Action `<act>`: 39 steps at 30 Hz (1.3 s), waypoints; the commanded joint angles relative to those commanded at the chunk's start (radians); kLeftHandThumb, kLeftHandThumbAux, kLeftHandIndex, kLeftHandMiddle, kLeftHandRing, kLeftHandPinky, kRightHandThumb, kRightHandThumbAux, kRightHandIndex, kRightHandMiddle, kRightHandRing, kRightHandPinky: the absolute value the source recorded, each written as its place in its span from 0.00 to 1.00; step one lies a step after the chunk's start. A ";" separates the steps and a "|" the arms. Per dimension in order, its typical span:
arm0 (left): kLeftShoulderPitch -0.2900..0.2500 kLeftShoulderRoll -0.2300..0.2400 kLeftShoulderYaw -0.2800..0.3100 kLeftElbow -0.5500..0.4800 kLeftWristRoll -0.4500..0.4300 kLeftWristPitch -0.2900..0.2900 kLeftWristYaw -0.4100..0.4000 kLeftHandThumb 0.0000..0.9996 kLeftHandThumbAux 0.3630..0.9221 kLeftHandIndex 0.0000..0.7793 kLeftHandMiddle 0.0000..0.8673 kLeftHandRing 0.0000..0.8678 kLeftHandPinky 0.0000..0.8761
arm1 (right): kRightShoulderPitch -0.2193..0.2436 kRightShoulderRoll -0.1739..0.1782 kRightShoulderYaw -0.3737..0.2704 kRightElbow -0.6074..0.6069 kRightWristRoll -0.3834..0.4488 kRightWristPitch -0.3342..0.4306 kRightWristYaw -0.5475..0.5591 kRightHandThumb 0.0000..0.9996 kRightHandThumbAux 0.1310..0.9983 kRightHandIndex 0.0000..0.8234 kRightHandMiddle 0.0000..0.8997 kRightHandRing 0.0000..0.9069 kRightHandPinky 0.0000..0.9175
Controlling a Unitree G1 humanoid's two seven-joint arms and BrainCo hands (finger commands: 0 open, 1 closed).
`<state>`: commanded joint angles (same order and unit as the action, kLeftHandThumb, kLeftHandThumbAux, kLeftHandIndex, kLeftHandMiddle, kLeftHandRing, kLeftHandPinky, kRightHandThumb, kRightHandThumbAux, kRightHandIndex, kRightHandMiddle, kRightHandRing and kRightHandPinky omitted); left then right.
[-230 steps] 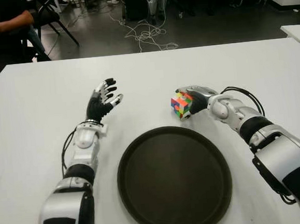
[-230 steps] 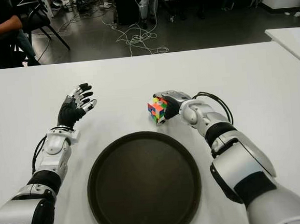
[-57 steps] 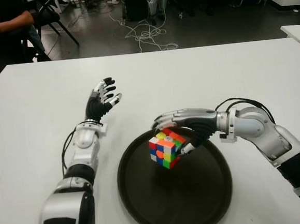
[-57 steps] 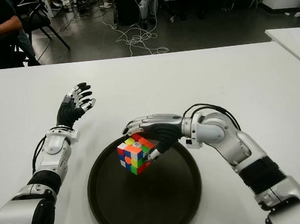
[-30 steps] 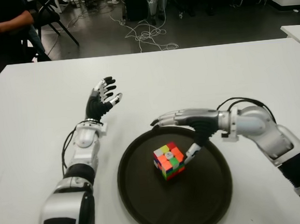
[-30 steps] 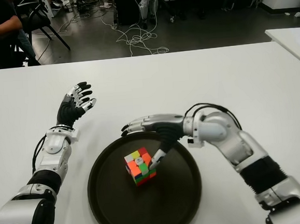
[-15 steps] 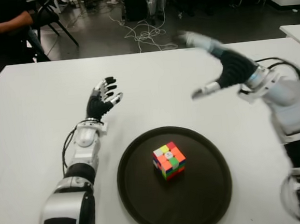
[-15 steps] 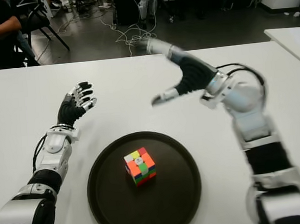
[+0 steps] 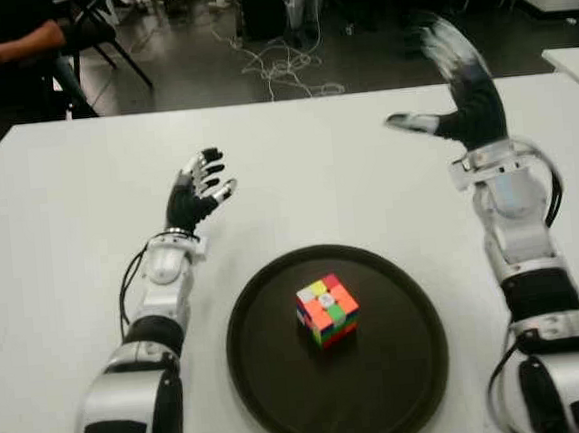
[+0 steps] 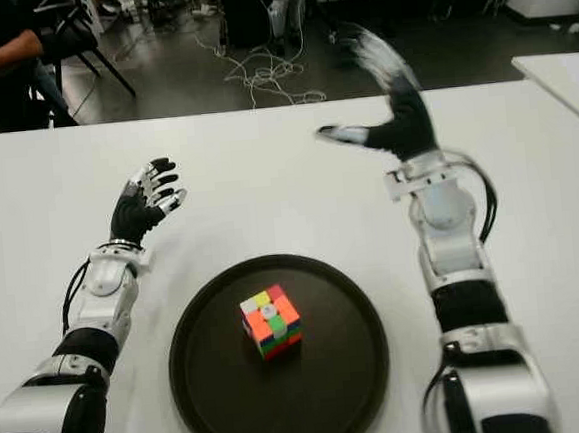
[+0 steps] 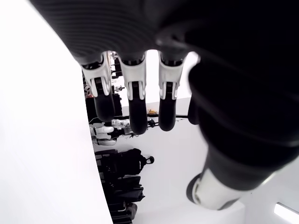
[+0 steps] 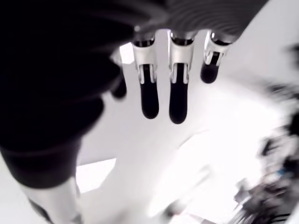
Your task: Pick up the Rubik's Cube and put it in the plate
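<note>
A big white table [image 9: 59, 225] is seen in a room with cables on the floor, and a round dark plate [image 9: 402, 368] is set near the robot. The Rubik's Cube [image 9: 327, 312] is found in the plate's middle, so the job looks done. The right hand [image 9: 457, 93] is held high with fingers spread and empty (nothing left to hold), and the left hand [image 9: 198, 196] is shown left of the plate, fingers loose.

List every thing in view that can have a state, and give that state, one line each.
Rubik's Cube: scrambled, sitting in the plate, free of both hands.
plate: flat on the table, holding only the cube.
right hand: raised above the table's far side, fingers spread, empty.
left hand: left of the plate, fingers open, empty.
</note>
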<state>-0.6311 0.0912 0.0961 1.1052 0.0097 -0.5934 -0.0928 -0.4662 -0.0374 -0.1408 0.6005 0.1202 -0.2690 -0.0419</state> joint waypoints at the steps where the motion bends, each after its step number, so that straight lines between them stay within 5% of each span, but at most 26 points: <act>1: 0.000 0.000 0.000 0.000 0.000 0.000 0.000 0.02 0.87 0.26 0.23 0.21 0.21 | 0.004 0.003 0.003 -0.008 -0.003 0.010 -0.004 0.00 0.80 0.21 0.27 0.26 0.25; 7: 0.001 -0.004 -0.004 -0.001 0.004 -0.001 0.007 0.01 0.86 0.27 0.24 0.21 0.19 | 0.013 0.006 0.021 -0.056 -0.041 0.074 -0.027 0.00 0.80 0.19 0.26 0.24 0.24; 17: 0.005 -0.007 -0.012 -0.010 0.019 0.002 0.029 0.00 0.84 0.25 0.22 0.19 0.16 | 0.033 -0.010 0.053 -0.090 -0.121 -0.023 -0.033 0.00 0.78 0.16 0.24 0.20 0.11; 23: 0.008 -0.009 -0.012 -0.016 0.019 0.002 0.037 0.01 0.86 0.25 0.23 0.19 0.17 | 0.092 -0.007 0.087 -0.063 -0.152 -0.079 -0.015 0.00 0.79 0.11 0.19 0.17 0.12; 39: 0.017 0.002 -0.025 -0.011 0.036 -0.010 0.045 0.00 0.80 0.26 0.22 0.19 0.17 | 0.044 -0.033 0.096 0.083 -0.189 -0.165 -0.015 0.00 0.78 0.09 0.16 0.15 0.13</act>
<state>-0.6138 0.0930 0.0711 1.0940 0.0456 -0.6038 -0.0475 -0.4220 -0.0704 -0.0447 0.6840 -0.0692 -0.4339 -0.0567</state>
